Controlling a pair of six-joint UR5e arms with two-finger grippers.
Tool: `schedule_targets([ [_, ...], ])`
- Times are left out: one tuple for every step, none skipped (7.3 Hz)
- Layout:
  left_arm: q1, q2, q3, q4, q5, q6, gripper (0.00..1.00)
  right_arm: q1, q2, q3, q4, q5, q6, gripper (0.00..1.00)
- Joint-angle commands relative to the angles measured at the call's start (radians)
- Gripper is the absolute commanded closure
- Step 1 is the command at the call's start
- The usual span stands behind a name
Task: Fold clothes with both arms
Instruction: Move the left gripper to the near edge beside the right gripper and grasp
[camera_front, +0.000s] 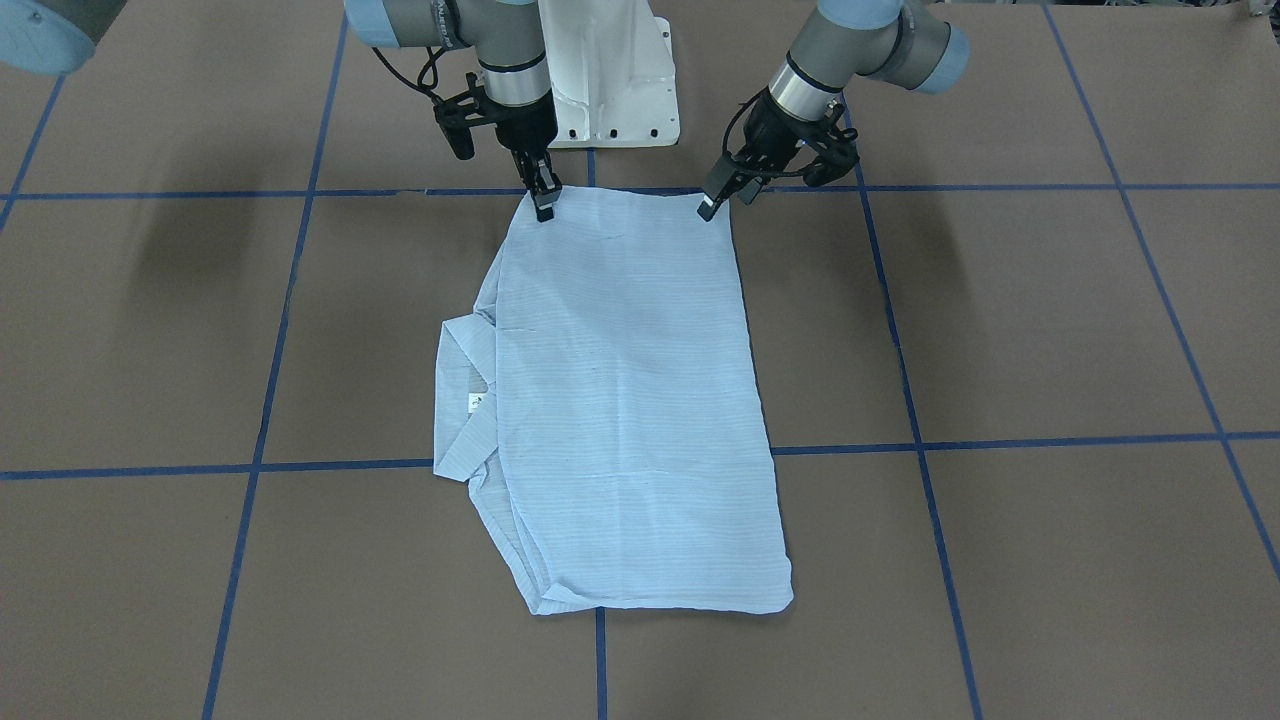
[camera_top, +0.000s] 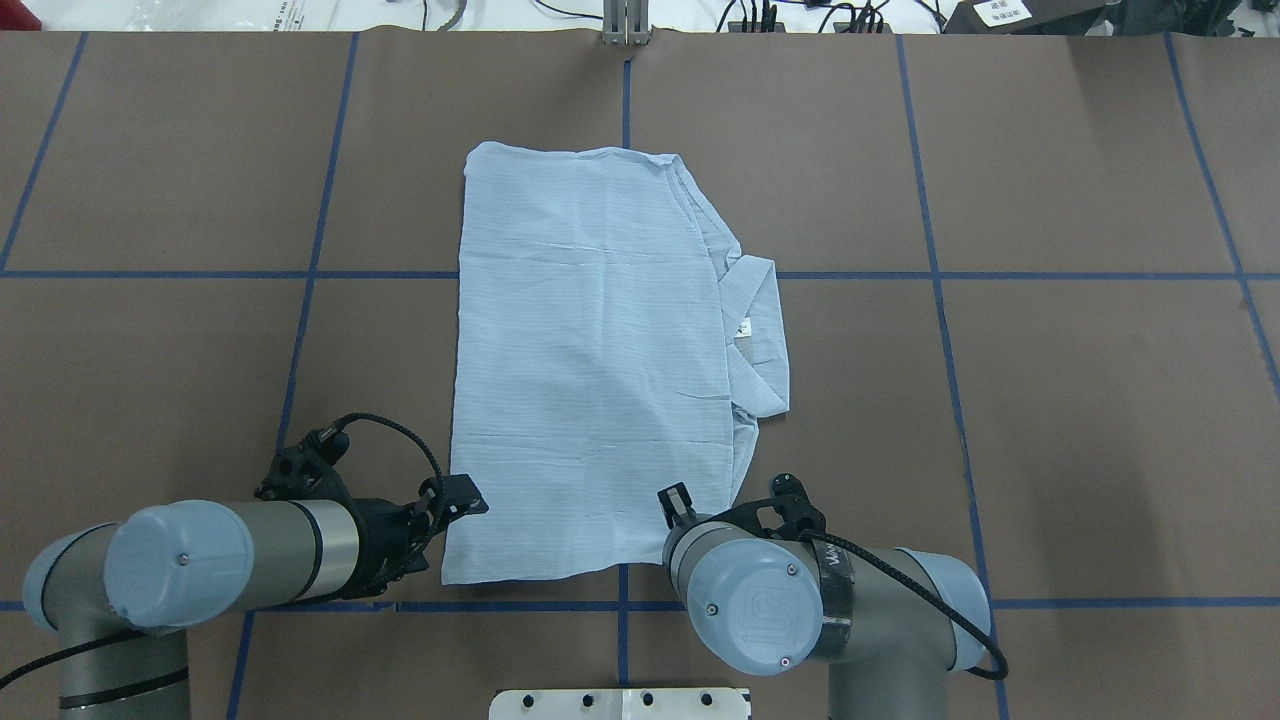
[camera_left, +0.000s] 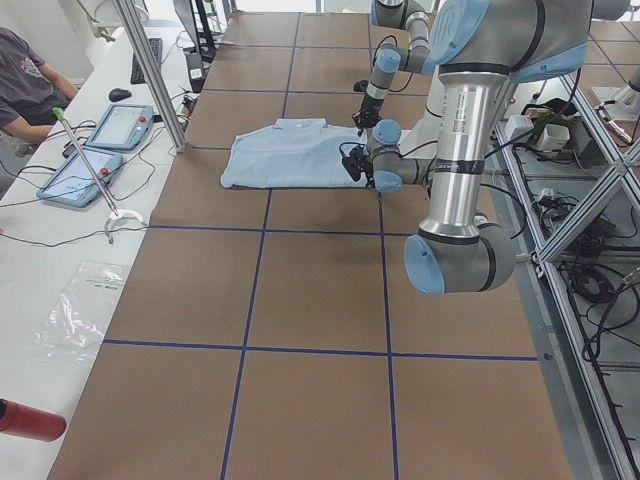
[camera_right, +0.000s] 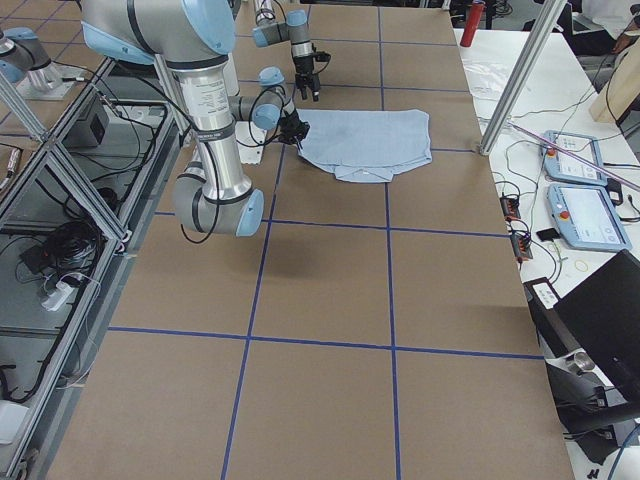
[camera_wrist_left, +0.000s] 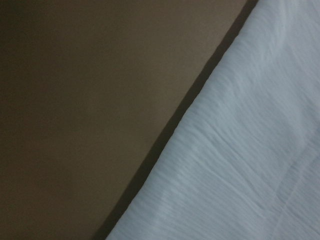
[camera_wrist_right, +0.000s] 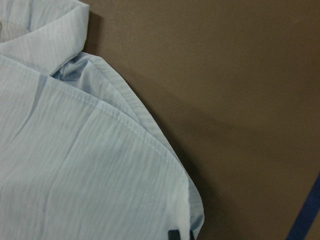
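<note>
Both arms of the robot reach down to the near hem of the shirt (camera_top: 590, 350), which lies folded into a long panel in the middle of the brown surface (camera_top: 1050, 420), running straight away from the white pedestal base (camera_front: 610, 90). The left hand (camera_front: 712, 203) sits at the panel's near left corner and the right hand (camera_front: 544, 200) at its near right corner, each tip touching or just above the cloth. The left hand is open and the right hand is shut, possibly on the fabric; the right wrist camera shows only a dark fingertip at the very corner, and the left wrist camera shows no finger at all. Farther out, the collar (camera_top: 762, 330) and its white neck label (camera_top: 744, 326) stick out from the panel's right edge, and beyond them the far hem lies flat, with layered edges bunched at the far right corner. The shirt looks thin, light and limp: it would likely sag between two holds and slip over the surface. The two near corners appear the best places to take it, pinching every layer at once and lifting evenly, since a shallow bite might catch only the top sheet.
</note>
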Motion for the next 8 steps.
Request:
schedule_targets([
  [0.038, -0.009, 0.034, 0.015, 0.016, -0.002, 0.03, -0.001, -0.001, 0.0, 0.0, -0.002, 0.0, 1.0],
  [0.041, -0.012, 0.033, 0.015, 0.016, -0.002, 0.07, -0.001, 0.001, 0.0, 0.0, -0.002, 0.0, 1.0],
  [0.044, -0.012, 0.031, 0.015, 0.016, -0.004, 0.17, -0.001, 0.001, 0.0, -0.002, -0.002, 0.0, 1.0],
  [0.044, -0.014, 0.028, 0.015, 0.022, -0.054, 0.46, -0.001, 0.001, 0.0, 0.0, -0.002, 0.0, 1.0],
  [0.052, -0.012, 0.025, 0.015, 0.039, -0.104, 0.95, -0.001, 0.001, 0.0, 0.0, -0.002, 0.0, 1.0],
  [0.052, -0.012, 0.02, 0.016, 0.039, -0.105, 1.0, -0.001, 0.001, 0.0, 0.0, -0.002, 0.0, 1.0],
  [0.052, -0.014, 0.014, 0.016, 0.038, -0.106, 1.0, -0.001, -0.001, 0.0, 0.0, -0.002, 0.0, 1.0],
  [0.052, -0.015, 0.005, 0.016, 0.038, -0.106, 1.0, -0.004, -0.001, -0.001, -0.002, -0.004, 0.0, 1.0],
])
